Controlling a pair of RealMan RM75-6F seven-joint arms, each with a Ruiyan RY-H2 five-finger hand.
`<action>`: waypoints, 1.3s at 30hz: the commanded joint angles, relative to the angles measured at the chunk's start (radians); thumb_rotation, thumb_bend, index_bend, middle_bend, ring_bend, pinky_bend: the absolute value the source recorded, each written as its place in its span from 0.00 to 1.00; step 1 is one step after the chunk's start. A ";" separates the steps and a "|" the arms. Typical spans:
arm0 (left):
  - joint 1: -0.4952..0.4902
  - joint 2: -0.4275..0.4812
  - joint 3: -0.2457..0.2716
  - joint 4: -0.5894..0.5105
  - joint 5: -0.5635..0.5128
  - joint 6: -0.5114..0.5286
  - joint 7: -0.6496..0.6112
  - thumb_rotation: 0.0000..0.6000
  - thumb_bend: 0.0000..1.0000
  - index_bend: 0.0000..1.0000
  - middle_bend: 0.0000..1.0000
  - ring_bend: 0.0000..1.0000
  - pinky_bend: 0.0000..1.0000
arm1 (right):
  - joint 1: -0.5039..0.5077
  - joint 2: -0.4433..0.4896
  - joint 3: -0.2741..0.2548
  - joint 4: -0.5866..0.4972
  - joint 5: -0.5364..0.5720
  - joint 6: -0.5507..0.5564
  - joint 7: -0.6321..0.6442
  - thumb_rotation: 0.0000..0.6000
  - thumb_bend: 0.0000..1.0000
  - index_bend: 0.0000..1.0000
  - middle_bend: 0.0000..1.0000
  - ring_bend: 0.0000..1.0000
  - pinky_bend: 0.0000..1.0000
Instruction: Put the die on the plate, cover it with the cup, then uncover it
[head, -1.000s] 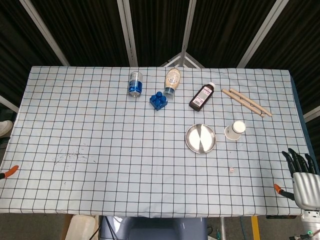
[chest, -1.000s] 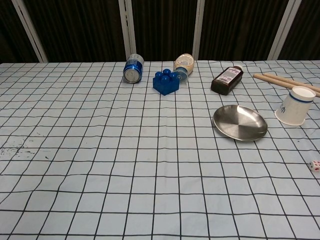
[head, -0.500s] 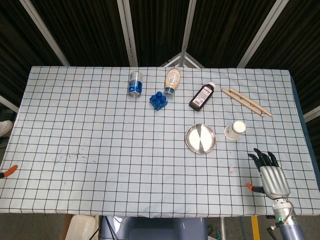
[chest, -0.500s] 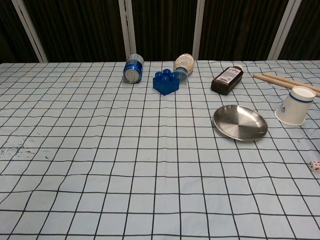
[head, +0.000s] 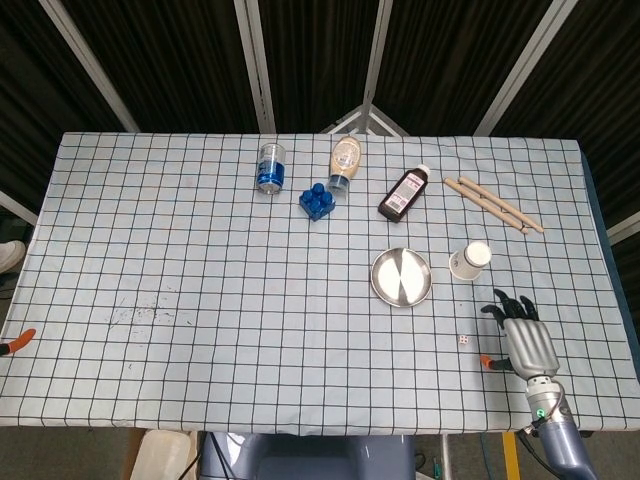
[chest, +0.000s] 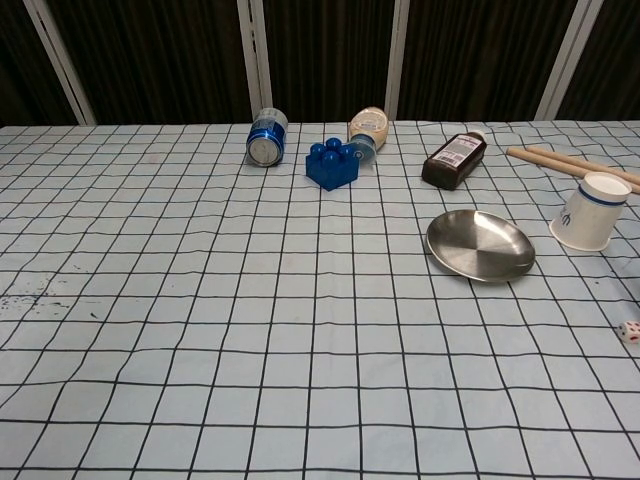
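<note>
Lower right of frame: the right robot hand (head: 522, 336), fingers spread and empty, nears the die (head: 463, 340); picking it up for the plate (head: 402, 277) comes next.

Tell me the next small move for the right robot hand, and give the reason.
Probably shift the right robot hand toward the robot's left and lower it over the die. The die still lies on the checked cloth, apart from the steel plate, and the hand holds nothing, fingers spread, just beside it. The paper cup waits beyond the hand.
</note>
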 joint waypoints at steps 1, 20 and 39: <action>-0.001 -0.001 -0.001 0.000 -0.002 -0.002 0.003 1.00 0.22 0.21 0.00 0.00 0.06 | 0.004 -0.011 -0.005 0.016 0.008 -0.010 0.009 1.00 0.12 0.32 0.10 0.14 0.00; -0.008 -0.010 -0.001 0.005 -0.012 -0.015 0.024 1.00 0.22 0.21 0.00 0.00 0.06 | 0.025 -0.077 -0.015 0.084 0.033 -0.034 0.021 1.00 0.23 0.40 0.12 0.15 0.00; -0.012 -0.014 -0.003 0.006 -0.021 -0.024 0.038 1.00 0.22 0.21 0.00 0.00 0.06 | 0.049 -0.109 -0.011 0.115 0.060 -0.057 0.009 1.00 0.33 0.44 0.12 0.16 0.00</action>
